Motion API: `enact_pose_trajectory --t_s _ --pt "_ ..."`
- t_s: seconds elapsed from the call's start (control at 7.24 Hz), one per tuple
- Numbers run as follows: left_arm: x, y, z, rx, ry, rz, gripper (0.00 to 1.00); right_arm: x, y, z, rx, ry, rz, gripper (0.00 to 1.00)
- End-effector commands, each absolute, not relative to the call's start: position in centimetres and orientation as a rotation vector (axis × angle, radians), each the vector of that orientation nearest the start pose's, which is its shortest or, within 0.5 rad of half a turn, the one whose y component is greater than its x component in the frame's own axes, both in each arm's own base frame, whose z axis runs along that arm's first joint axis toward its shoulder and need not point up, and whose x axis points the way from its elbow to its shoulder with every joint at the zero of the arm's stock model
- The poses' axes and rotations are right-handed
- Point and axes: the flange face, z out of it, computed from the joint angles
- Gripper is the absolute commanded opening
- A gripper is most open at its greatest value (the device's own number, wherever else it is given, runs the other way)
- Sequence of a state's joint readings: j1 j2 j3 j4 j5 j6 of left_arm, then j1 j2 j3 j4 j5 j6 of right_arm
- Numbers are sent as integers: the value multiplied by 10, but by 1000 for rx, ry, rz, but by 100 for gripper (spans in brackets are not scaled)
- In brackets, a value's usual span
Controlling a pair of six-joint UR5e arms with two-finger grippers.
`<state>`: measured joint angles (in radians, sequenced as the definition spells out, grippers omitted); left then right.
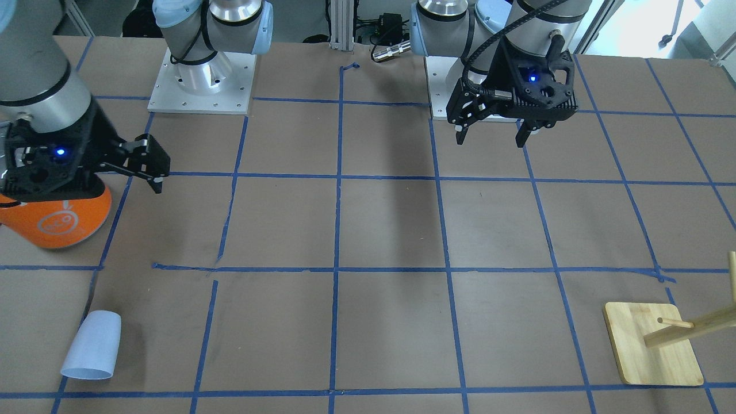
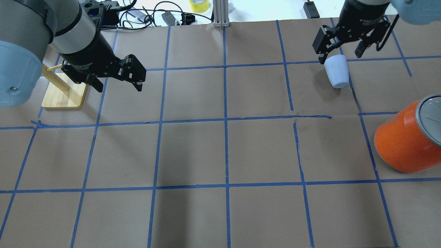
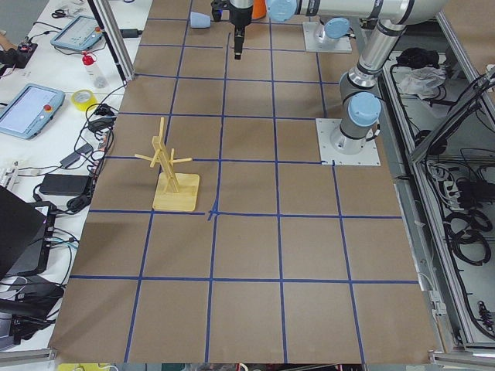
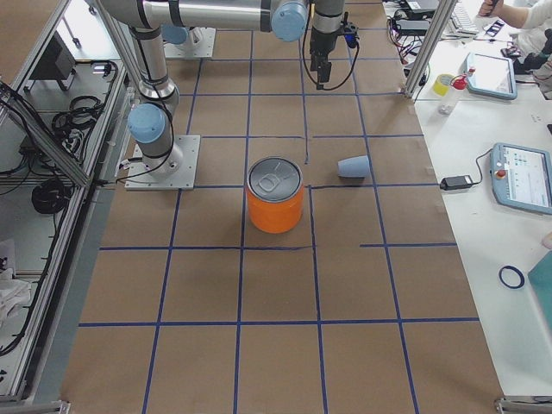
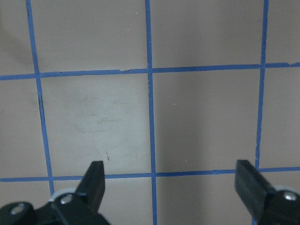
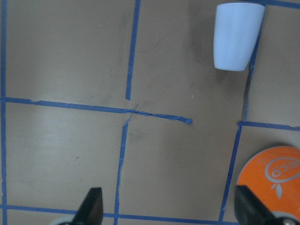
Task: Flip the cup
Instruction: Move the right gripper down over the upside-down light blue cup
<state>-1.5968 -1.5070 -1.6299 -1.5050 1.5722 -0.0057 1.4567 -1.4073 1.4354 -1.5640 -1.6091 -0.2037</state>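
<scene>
a: where's the cup (image 1: pixel 92 345)?

b: lying on its side on the table (image 1: pixel 391 230), beyond the orange can (image 1: pixel 57 221) on the side away from the robot's base. it's well apart from the can, wide end pointing away from it.

a: and the grippers?

b: the right gripper (image 6: pixel 168 197) hangs above, beside the can, jaws spread and empty. the left gripper (image 5: pixel 170 164) is far from the can, also spread and empty.

a: so the reach comes first.

b: i'd say so. take the right arm out past the can and straddle the cup across its middle. squeeze lightly, since it looks thin and tapered. lift before turning, then set it upright clear of the can.
</scene>
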Motion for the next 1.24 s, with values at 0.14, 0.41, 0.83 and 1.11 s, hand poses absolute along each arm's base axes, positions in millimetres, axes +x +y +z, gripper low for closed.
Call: enact_pose_trajectory --t_s 0.14,0.41,0.83,1.11 --pt "-146 -469 497 34 3140 -120 100 3 -636 380 -13 3215 45 100" --pt "-145 -469 498 34 3142 -125 100 -3 -664 332 -28 3229 -66 100" --pt "-146 -469 498 36 3143 -133 100 -31 -697 264 27 3234 -179 100" --pt "-146 -469 498 34 3148 -133 100 -38 -702 223 34 3226 -93 100"
